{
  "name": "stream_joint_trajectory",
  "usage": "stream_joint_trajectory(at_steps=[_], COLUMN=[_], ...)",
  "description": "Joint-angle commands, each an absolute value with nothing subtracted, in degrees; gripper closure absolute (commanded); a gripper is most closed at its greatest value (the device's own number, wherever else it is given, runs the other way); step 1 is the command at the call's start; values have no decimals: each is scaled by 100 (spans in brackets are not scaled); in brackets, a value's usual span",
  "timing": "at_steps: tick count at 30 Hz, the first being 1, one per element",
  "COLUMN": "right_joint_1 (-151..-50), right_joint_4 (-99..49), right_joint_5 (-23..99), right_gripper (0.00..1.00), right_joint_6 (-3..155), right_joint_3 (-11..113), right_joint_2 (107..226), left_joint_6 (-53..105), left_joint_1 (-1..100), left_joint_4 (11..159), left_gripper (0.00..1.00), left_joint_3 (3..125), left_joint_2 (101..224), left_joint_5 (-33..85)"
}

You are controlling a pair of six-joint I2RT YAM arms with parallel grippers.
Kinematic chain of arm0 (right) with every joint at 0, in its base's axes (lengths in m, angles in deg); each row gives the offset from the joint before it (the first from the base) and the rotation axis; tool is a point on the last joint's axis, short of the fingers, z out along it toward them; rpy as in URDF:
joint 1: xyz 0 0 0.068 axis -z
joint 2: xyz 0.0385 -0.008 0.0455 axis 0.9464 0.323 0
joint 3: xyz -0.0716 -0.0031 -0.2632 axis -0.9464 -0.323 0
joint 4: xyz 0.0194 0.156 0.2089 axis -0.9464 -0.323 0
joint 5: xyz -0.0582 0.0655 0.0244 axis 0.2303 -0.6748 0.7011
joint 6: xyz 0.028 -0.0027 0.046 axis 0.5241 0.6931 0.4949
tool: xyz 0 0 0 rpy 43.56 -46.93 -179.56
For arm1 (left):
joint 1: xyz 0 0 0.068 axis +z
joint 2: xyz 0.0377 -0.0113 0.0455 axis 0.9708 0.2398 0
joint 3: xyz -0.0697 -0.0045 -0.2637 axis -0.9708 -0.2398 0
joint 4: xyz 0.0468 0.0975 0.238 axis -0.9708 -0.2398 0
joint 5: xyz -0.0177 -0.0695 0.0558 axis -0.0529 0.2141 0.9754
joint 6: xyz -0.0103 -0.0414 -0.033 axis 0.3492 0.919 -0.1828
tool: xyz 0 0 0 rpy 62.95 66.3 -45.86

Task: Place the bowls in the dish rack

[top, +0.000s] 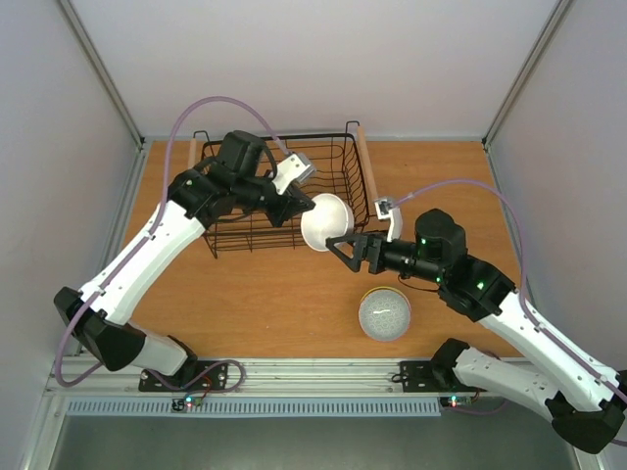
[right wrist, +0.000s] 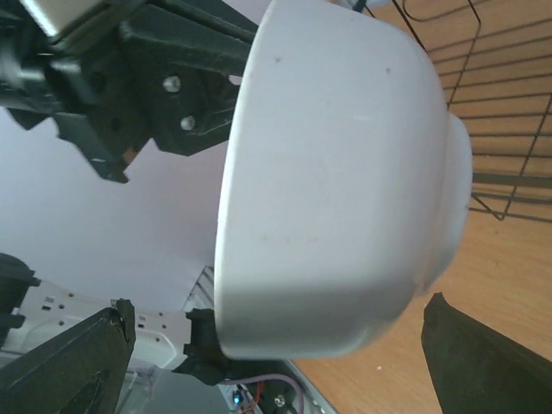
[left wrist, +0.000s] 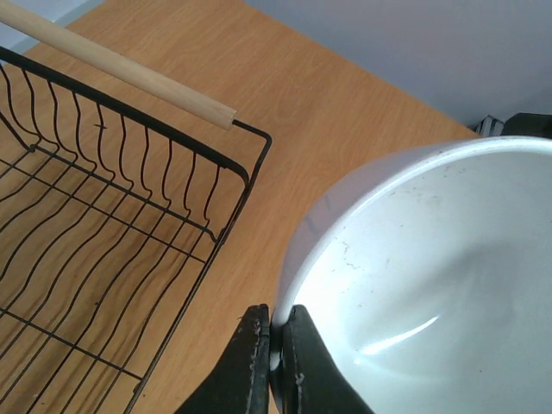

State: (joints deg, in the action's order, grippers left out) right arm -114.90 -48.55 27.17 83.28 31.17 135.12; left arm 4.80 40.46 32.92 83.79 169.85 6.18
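My left pincer (left wrist: 274, 326) is clamped on the rim of a white bowl (top: 326, 221). I hold it tilted in the air just at the front side of the dish rack (top: 338, 172), near its right corner, not yet over the wires. My right pincer (top: 345, 251) stands wide apart, a finger on either side of that bowl, gripping nothing.

As far as I can see no bowl sits in the rack, though my left arm hides part of it. A speckled grey bowl (top: 384, 315) rests on a yellow-green bowl (top: 376, 292) on the worktop (top: 274, 304), well apart from the rack. I see no other bowls.

So I judge the loading barely begun. The rack's front edge lies between bowl and basket. My right fingers crowd the bowl closely.
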Motion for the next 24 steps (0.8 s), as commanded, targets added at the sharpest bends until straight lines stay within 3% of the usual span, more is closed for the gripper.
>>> stream_joint_trajectory(at_steps=[1,15,16,23,24], right_joint_1=[-11545,-11545,-11545,-11545,-11545], right_joint_4=[-4377,-3834,-3834,-3857,-3886], right_joint_5=[2765,2706,2706,2781,2814], right_gripper=[8,12,17,91,98], right_joint_6=[8245,8167,8164,8162,8139], right_joint_3=[2953,2943,2943,2965,2980], right_joint_2=[13340,13731,13731,13637,13621], left_joint_6=[779,892,888,871,863], left_joint_1=[4224,4229,4228,4229,4231], left_joint_4=[3755,3894,3903,3919,3916], left_gripper=[99,99,99,100,100], left_joint_3=[8391,8130,8112,8049,8045], left_joint_2=[16866,16706,16691,16690,16680], left_joint_5=[-107,-336,-327,-245,-219])
